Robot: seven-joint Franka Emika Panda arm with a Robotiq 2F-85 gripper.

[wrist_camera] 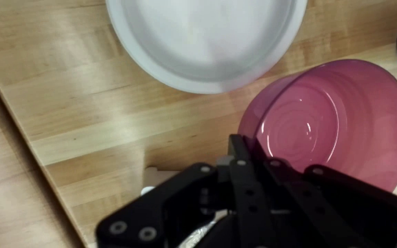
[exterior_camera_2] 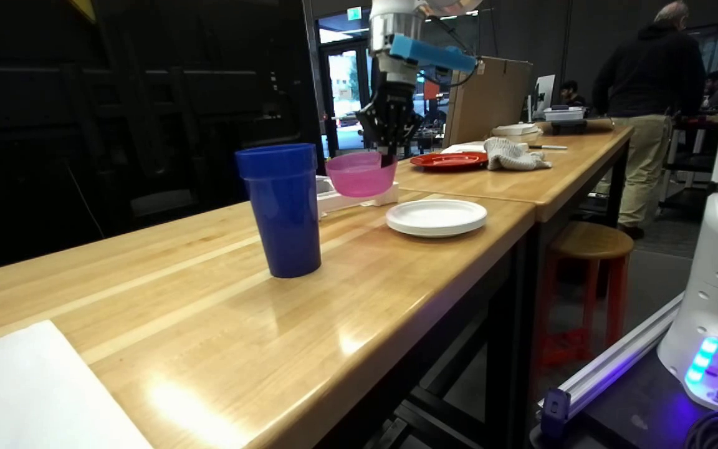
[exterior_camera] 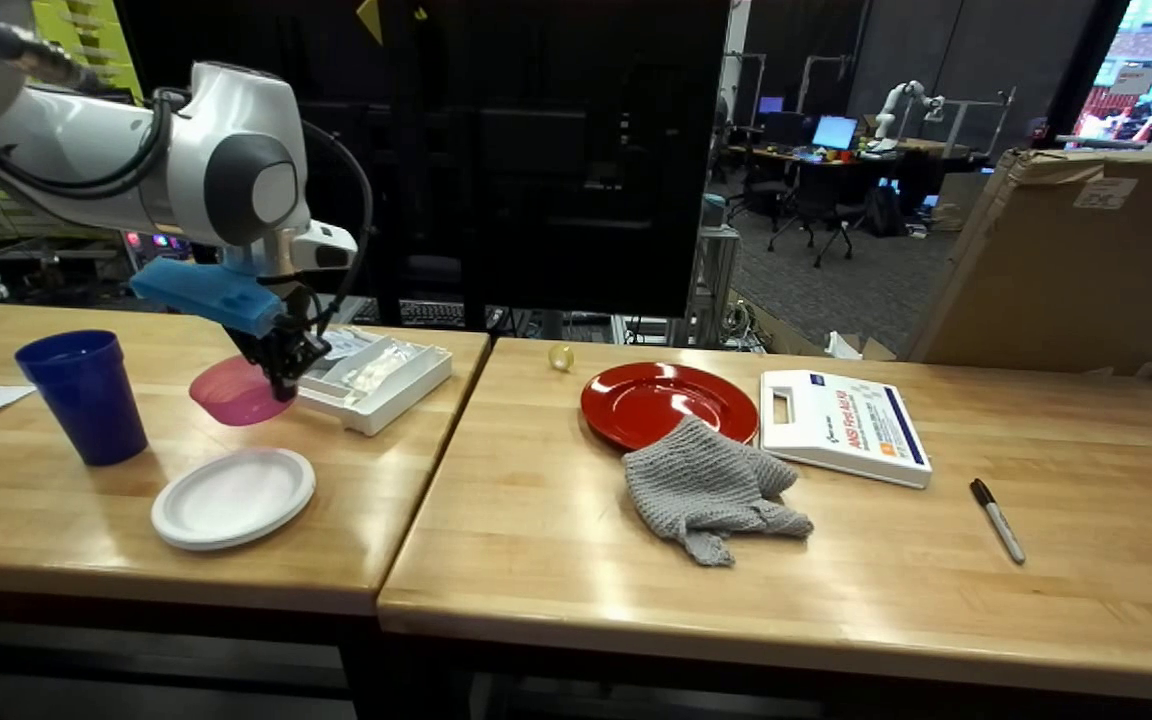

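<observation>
My gripper point(wrist_camera: 248, 146) is shut on the rim of a pink translucent bowl point(wrist_camera: 360, 103), one finger inside the wall and one outside. In both exterior views the bowl point(exterior_camera: 234, 395) hangs above the wooden table, slightly tilted, below the black gripper point(exterior_camera_2: 388, 159). A stack of white plates point(exterior_camera: 234, 497) lies close by on the table, nearer its front edge. To the other side of the bowl stands a tall blue cup point(exterior_camera_2: 284, 218). Behind the bowl sits an open white compartment tray point(exterior_camera: 401, 398) with packets in it, partly hidden by the gripper in the wrist view.
Across the seam between two tables lie a red plate point(exterior_camera: 611, 405), a grey knit piece point(exterior_camera: 701, 485), a white first aid case point(exterior_camera: 846, 430), a marker point(exterior_camera: 998, 520) and a small yellowish ball point(exterior_camera: 561, 358). White paper point(exterior_camera_2: 35, 393) lies beyond the cup. Dark screens stand behind.
</observation>
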